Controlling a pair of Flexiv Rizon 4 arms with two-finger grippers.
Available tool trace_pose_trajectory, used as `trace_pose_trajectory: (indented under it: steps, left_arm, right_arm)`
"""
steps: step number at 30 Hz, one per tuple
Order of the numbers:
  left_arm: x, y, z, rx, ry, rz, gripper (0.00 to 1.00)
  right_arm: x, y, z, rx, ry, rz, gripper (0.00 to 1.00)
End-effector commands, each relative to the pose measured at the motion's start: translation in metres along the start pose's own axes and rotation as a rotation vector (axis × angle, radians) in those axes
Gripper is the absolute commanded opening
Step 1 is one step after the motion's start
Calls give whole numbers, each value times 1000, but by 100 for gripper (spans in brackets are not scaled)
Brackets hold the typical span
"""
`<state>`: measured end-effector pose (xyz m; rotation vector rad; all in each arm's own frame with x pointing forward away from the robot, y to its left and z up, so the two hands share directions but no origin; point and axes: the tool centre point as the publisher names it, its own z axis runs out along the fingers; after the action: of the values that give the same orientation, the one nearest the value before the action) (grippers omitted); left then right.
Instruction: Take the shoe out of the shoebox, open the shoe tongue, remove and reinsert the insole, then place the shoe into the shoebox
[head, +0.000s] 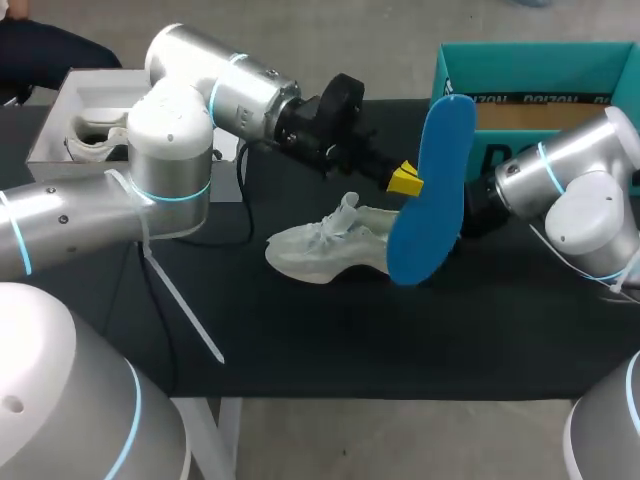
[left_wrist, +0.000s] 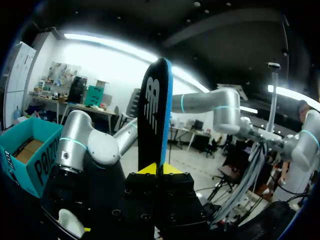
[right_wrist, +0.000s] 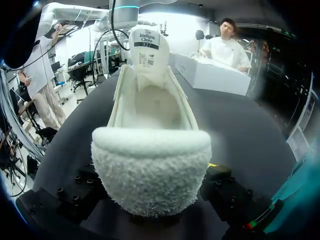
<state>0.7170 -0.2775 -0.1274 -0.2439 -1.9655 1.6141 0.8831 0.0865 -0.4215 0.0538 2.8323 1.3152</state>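
Shoe (head: 330, 245) (right_wrist: 150, 150) rests on the dark worktop (head: 300, 330) just below your left claw (head: 408, 180) (left_wrist: 160, 170), with its heel directly in front of your right claw (head: 478, 212). You cannot tell that claw's state. Your left claw is clamped on the blue insole (head: 435, 190) (left_wrist: 155, 115), which stands upright from it.

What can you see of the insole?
The insole is out of the shoe: thin, foam-like, blue on one face, black with white print on the other. It stands nearly upright, a little tilted, lower end by the shoe's heel, pinched between the yellow tips of the left gripper.
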Motion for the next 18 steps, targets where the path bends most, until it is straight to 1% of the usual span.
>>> trace_pose_trajectory:
  steps: [1, 4, 6, 7, 8, 11, 18]
  left_arm:
    - [31, -4, 9, 50, 49, -32, 0]
    - [52, -9, 13, 66, 70, -51, 0]
    - [62, -12, 13, 76, 69, -47, 0]
    - [70, -14, 12, 84, 64, -44, 0]
    - [76, -15, 12, 72, 50, -40, 0]
    - [97, -20, 13, 97, 69, -39, 0]
    - [135, -24, 14, 122, 83, -62, 0]
  right_arm:
    - [-1, 0, 1, 1, 0, -1, 0]
    - [-1, 0, 1, 1, 0, -1, 0]
    - [-1, 0, 1, 1, 0, -1, 0]
    - [-1, 0, 1, 1, 0, -1, 0]
    - [-1, 0, 1, 1, 0, -1, 0]
    - [-1, 0, 1, 1, 0, -1, 0]
    - [-1, 0, 1, 1, 0, -1, 0]
